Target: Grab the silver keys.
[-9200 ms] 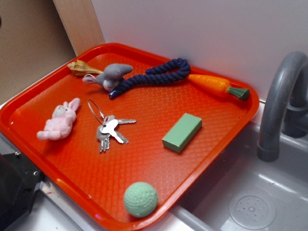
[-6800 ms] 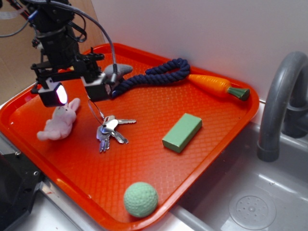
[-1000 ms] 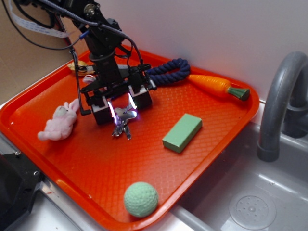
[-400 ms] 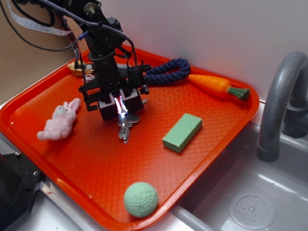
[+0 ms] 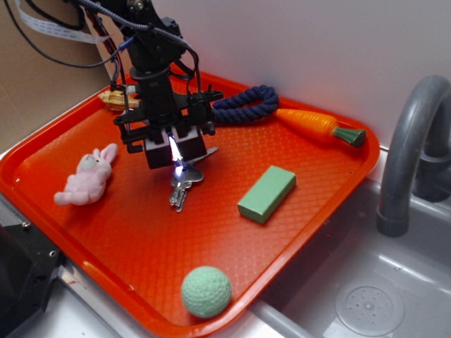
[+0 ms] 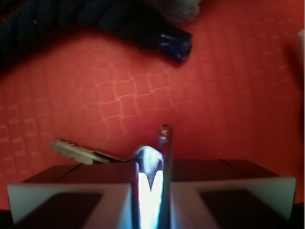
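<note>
Several shiny metal silver keys (image 5: 180, 184) still rest on waffle-textured tray (image 5: 211, 239), pinched in hand (image 5: 173, 151).

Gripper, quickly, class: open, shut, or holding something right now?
Gripper: shut on the silver keys, which still touch the red tray below its closed fingers.

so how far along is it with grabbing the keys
Done: the gripper is shut on the silver keys, with metal pinched between the pads in the wrist view. In hand: the bunch sits below the fingers, apparently still on the red tray, though that is hard to confirm. Left: raising it clear.
</note>
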Robot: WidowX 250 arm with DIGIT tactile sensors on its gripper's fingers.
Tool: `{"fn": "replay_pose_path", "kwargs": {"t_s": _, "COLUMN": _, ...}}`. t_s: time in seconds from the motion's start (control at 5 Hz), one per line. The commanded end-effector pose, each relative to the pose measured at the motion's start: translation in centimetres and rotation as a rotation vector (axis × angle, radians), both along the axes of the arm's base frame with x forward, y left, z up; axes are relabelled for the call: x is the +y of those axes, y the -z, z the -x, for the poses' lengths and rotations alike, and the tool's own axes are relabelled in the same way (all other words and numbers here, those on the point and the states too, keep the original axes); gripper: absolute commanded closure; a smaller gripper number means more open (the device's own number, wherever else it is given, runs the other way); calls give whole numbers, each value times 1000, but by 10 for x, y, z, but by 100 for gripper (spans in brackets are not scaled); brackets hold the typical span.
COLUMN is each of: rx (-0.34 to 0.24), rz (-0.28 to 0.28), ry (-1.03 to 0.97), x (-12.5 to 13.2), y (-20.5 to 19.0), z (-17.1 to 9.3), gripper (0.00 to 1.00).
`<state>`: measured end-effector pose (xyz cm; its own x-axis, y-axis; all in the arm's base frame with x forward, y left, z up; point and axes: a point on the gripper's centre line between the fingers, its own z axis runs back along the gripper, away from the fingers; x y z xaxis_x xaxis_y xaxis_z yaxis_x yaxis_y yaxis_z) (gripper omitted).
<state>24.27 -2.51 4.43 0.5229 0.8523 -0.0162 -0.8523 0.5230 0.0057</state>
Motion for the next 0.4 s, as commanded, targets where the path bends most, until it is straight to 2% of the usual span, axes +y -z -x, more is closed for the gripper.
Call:
{"fn": "replay_pose_path", "kwargs": {"t_s": 0.0, "rx": -207, "rz": -110, "ry": 493, "x": 31, "y": -106, "z": -7, "gripper": 100}}
{"fn": "replay_pose_path", "kwargs": {"t_s": 0.2, "rx": -249, "rz": -144, "ry": 744, "x": 48, "y": -158, "z": -9, "gripper": 100}}
